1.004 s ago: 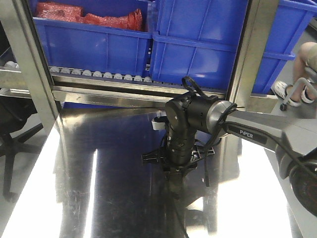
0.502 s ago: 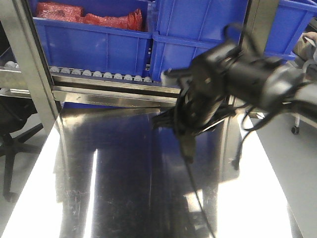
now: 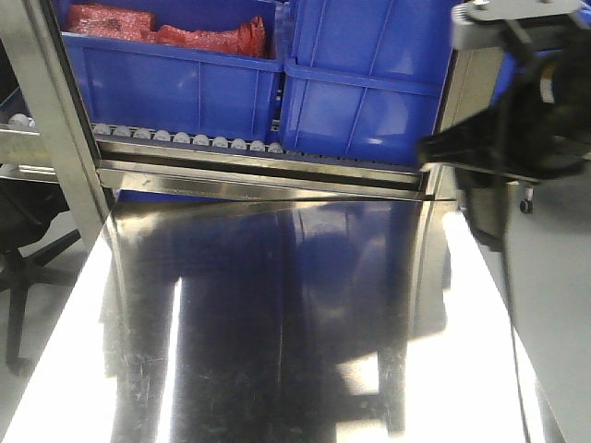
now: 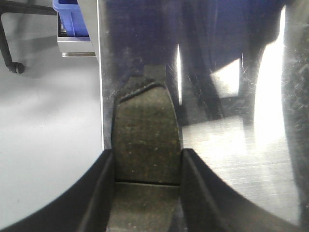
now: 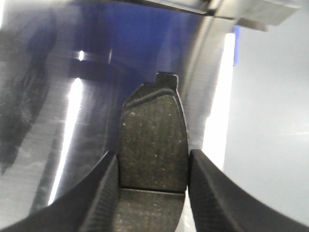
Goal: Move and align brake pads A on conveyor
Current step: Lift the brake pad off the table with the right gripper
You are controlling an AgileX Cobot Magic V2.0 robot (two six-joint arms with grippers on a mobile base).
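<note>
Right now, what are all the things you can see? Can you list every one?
brake pad: two, dark grey, one in each gripper; the second one
steel table: one, shiny silver, in the middle
blue bins: at least two, blue, on the rack behind the table
red stuff: count unclear, red, inside the left bin
rollers: one row, pale grey, under the bins
chair: one, black, on the floor at the left
left gripper: one, black, shut on a pad at the table's edge
right gripper: one, black, shut on a pad at the table's edge
right arm: one, black, blurred, upper right
</note>
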